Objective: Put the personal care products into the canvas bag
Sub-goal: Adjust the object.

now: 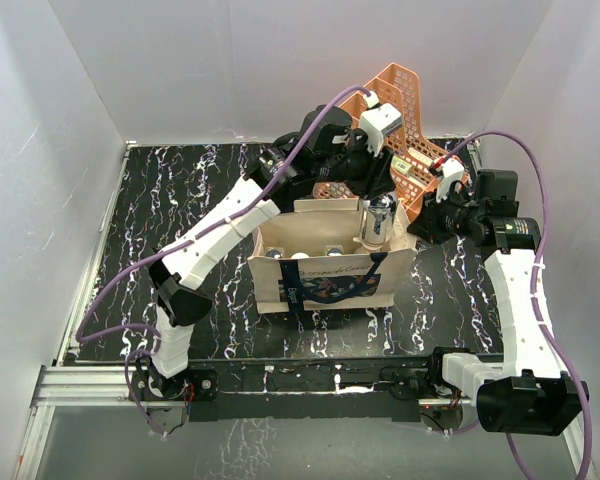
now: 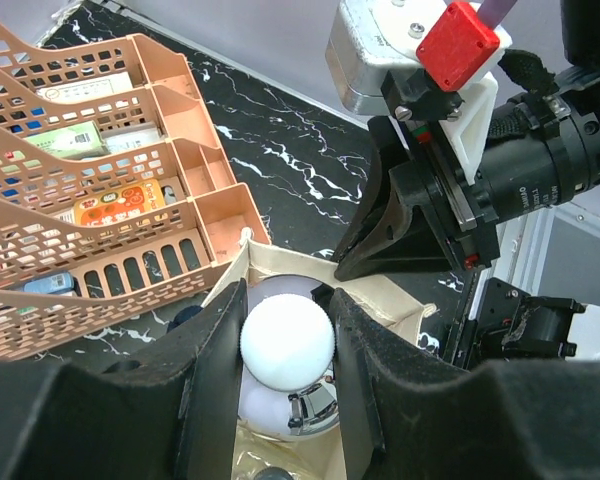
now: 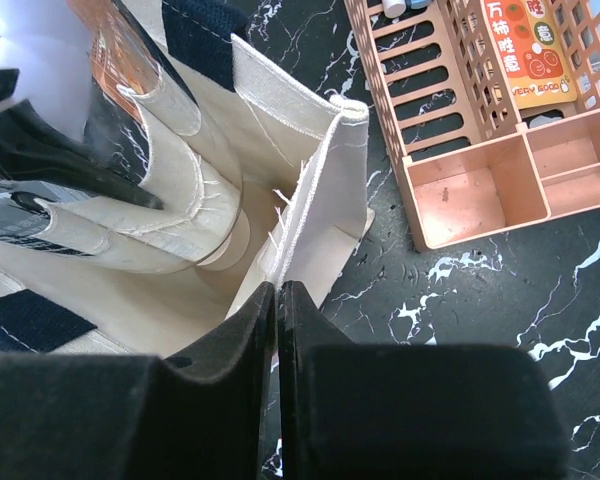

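The canvas bag [image 1: 325,278] stands open mid-table, its printed side facing the arm bases. My left gripper [image 1: 378,203] is shut on the white cap [image 2: 287,340] of the silver metallic bottle [image 1: 381,222] and holds it upright in the bag's right end. In the left wrist view the left gripper [image 2: 287,296] hangs over the bag's cream lining [image 2: 385,300]. My right gripper [image 1: 423,222] is shut on the bag's right top edge [image 3: 315,170]; its jaws [image 3: 279,288] pinch the frayed fabric. Other bottle caps [image 1: 300,256] show inside the bag.
The peach mesh organizer [image 1: 410,120] stands right behind the bag, holding small packets [image 2: 115,205]; it also shows in the right wrist view [image 3: 480,190]. White walls enclose the black marbled table [image 1: 160,200]. The right arm's wrist [image 2: 520,170] hangs close to the left gripper.
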